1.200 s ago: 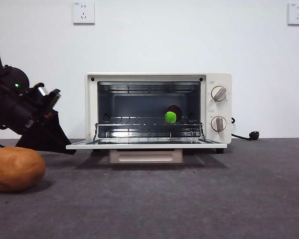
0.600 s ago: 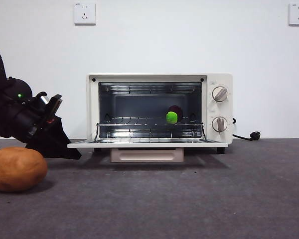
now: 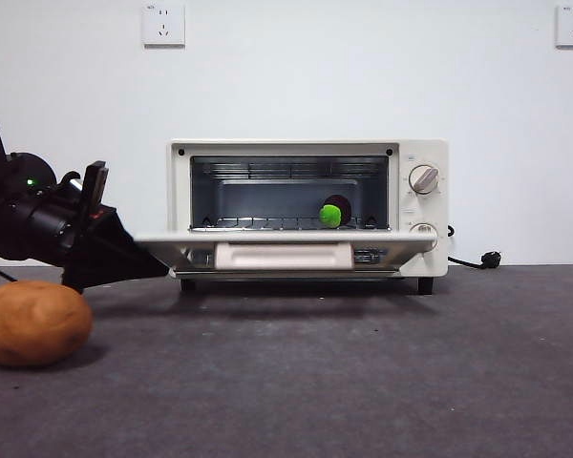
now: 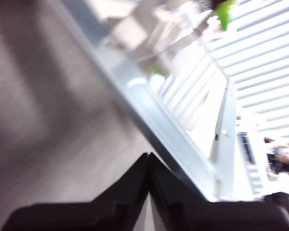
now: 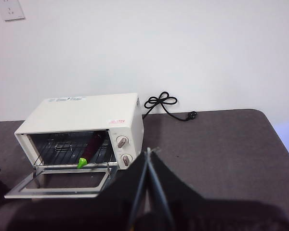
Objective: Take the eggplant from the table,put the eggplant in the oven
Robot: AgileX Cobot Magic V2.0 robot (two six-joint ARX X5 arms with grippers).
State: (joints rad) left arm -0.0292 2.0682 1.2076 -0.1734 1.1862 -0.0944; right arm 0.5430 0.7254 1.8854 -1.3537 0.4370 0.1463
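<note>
I see the eggplant (image 3: 334, 213) lying on the wire rack (image 3: 267, 225) inside the oven (image 3: 308, 212), green cap toward the opening, off the tabletop (image 3: 363, 382). My left pincer (image 3: 124, 256) sits at the near corner of the half-raised door (image 3: 285, 250), tips pressed together and pinching nothing. The right pincer (image 5: 148, 159) hangs high above the tabletop, also pressed together and empty. I judge the eggplant a light, stiff, smooth toy; I would grip it across its thick middle, since the tapered cap could slip. A potato (image 3: 33, 323) rests on the tabletop, well apart from the oven.
</note>
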